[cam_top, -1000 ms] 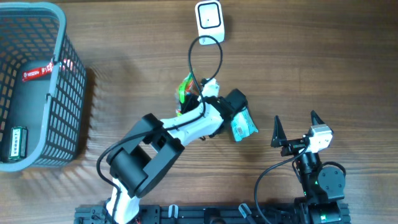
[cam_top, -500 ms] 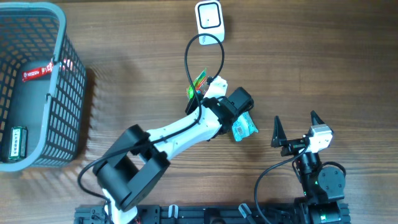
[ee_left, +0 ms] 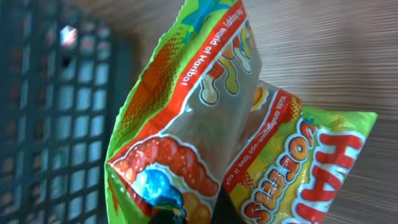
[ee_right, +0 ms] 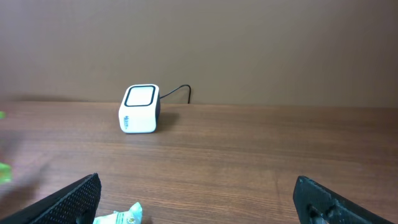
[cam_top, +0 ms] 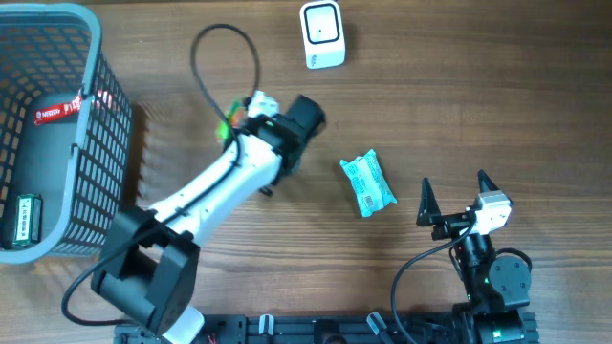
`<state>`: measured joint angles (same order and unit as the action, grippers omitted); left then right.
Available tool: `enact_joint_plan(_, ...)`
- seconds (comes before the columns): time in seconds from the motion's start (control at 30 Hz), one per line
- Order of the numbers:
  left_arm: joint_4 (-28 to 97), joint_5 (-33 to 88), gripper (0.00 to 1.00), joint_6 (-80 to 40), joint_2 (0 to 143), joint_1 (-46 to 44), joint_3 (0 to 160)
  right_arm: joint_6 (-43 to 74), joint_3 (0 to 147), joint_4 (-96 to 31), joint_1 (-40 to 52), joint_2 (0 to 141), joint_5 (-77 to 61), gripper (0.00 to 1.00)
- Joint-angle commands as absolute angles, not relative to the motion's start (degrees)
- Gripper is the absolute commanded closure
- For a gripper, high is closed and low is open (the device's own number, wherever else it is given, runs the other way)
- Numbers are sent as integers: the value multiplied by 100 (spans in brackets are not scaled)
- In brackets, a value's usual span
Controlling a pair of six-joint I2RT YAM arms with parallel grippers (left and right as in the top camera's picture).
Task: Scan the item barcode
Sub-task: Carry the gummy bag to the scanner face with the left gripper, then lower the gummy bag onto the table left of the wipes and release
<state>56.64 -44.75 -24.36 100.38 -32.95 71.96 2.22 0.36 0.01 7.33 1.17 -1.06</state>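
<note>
Our left hand [cam_top: 241,115] is clamped on a candy bag [ee_left: 186,155] over the counter [cam_top: 497,86], between basket [cam_top: 113,143] and scanner [cam_top: 322,34]; our right hand [cam_top: 454,183] waits, fingers spread wide. We judge the step to be the carry away from the scanner, toward the basket side; the barcode is unseen here. The creased bag is folded at the grip, its two ends splaying out in a V, printed front facing the wrist camera.
</note>
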Motion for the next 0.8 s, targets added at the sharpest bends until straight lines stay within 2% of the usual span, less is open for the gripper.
enact_joint_plan(0.0,5776,-4755,96,-2790,9870,-2753,7238,150,30,32,742,102,-97,0)
enact_joint_plan(0.07,5874,-4995,96,-2724,9870,-2742,7234,148,30,32,742,102,-95,0)
enact_joint_plan(0.17,6261,-6062,96,-2724,9870,-2751,7234,150,30,32,742,102,-97,0)
enact_joint_plan(0.33,6300,-5642,96,-2727,9944,-3107,7231,150,30,32,742,102,-97,0)
enact_joint_plan(0.47,5590,-3684,96,-2731,10020,-3496,7229,148,30,32,742,102,-97,0)
enact_joint_plan(0.6,4748,-169,96,-2751,10020,-3251,7229,150,30,32,742,102,-97,0)
enact_joint_plan(0.7,5076,1459,96,-2751,10020,-2727,7229,148,30,32,742,102,-97,0)
enact_joint_plan(0.77,5780,2119,96,-2746,10020,-2150,7229,148,30,32,742,102,-95,0)
